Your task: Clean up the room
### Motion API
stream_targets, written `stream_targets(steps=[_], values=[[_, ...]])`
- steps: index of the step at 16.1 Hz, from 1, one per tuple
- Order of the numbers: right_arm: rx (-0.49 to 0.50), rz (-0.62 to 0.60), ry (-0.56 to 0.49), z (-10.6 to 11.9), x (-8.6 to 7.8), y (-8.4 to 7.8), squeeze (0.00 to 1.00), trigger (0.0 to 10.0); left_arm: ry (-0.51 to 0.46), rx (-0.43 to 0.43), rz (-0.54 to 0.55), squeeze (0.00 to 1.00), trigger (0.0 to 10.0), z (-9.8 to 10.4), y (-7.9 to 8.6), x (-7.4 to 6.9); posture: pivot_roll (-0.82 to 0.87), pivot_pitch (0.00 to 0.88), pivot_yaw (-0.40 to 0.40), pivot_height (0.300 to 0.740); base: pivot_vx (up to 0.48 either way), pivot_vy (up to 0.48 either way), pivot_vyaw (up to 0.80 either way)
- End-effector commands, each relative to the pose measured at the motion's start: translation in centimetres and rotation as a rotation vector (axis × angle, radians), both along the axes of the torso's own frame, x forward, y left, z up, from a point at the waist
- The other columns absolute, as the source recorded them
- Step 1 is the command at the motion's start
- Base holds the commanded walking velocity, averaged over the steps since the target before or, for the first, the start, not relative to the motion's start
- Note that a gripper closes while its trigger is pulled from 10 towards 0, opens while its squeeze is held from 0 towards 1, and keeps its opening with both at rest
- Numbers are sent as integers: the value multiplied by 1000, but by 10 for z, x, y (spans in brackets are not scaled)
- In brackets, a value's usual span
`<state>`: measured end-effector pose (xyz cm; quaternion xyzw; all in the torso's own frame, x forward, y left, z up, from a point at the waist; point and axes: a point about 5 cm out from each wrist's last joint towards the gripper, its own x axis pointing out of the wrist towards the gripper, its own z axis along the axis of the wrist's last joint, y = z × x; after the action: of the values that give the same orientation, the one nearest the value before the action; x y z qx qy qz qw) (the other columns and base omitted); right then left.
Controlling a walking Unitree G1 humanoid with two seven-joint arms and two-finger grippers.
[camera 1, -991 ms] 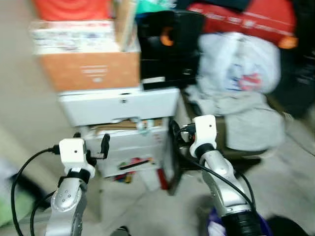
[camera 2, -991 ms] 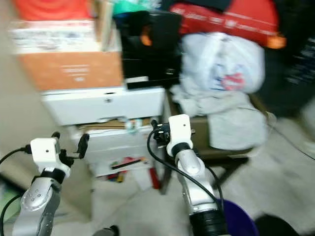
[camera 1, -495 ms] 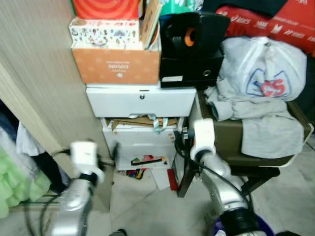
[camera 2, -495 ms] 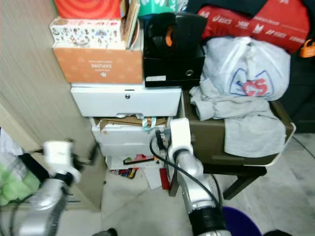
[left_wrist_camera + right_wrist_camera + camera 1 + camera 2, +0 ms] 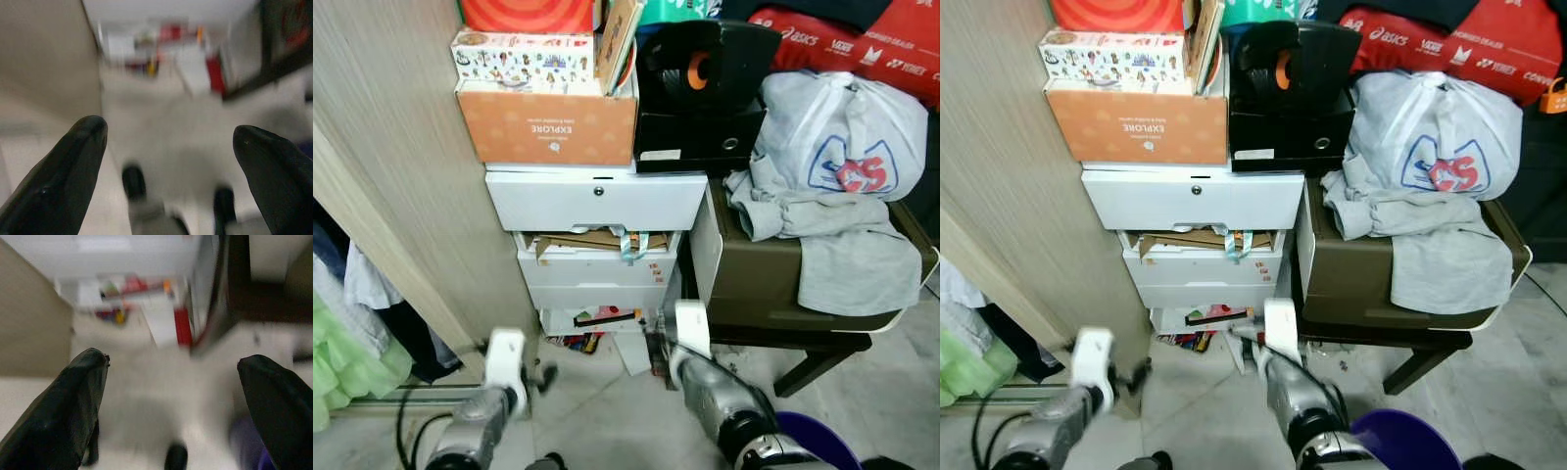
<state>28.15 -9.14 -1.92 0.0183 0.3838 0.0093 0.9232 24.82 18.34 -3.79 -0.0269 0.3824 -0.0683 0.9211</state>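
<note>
Low at frame bottom, arms: both silver arms have dropped from chest height since a sec ago; left gripper [image 5: 166, 147] & right gripper [image 5: 171, 382] each spread wide, holding nothing, aimed at pale tiled floor [image 5: 607, 411]
Meaning: judged as stowing arms to walk/look; no pickup begun
Clutter to tidy: red & multicolour small items [image 5: 602, 318] on floor under white drawer stack [image 5: 595, 240], well apart from both grippers
Counts: 2 grippers; 3 white drawers, middle one ajar w/ cardboard poking out; 1 orange cardboard box [image 5: 548, 127]; 1 grey plastic bag [image 5: 842, 137]; 1 purple bin [image 5: 1400, 441]
</note>
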Motion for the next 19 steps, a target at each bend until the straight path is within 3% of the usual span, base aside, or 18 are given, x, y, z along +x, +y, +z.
stream_targets(steps=[1, 3, 4, 6, 9, 16, 19], values=[[-8, -47, 73, -9, -9, -4, 0, 10000, 109, 5, 14, 0, 10000, -12, 5, -12, 63, 119, -50, 740, 0, 0, 0], [-52, -30, 90, -13, -12, -8, 0, 10000, 166, 108, 16, 0, 10000, -18, 20, -20, 57, 117, -54, 740, 0, 0, 0], [-56, -30, 99, -14, -14, -9, 0, 10000, 180, 121, 16, 0, 10000, -19, 23, -22, 57, 117, -54, 740, 0, 0, 0], [-59, 3, 66, -8, -6, -7, 0, 10000, 200, 78, 161, 0, 10000, -18, 33, -23, 42, 109, -63, 740, 0, 0, 0], [-64, 20, 54, -5, -2, -6, 0, 10000, 172, 77, 101, 0, 10000, -14, 24, -13, 43, 102, -79, 740, 0, 0, 0], [-75, 75, 29, 1, 4, 2, 0, 10000, 151, 74, 102, 0, 10000, -11, 24, -8, 55, 93, -85, 740, 0, 0, 0], [-81, 83, 27, 2, 4, 2, 0, 10000, 150, 80, 92, 0, 10000, -10, 23, -6, 52, 87, -85, 740, 0, 0, 800]])
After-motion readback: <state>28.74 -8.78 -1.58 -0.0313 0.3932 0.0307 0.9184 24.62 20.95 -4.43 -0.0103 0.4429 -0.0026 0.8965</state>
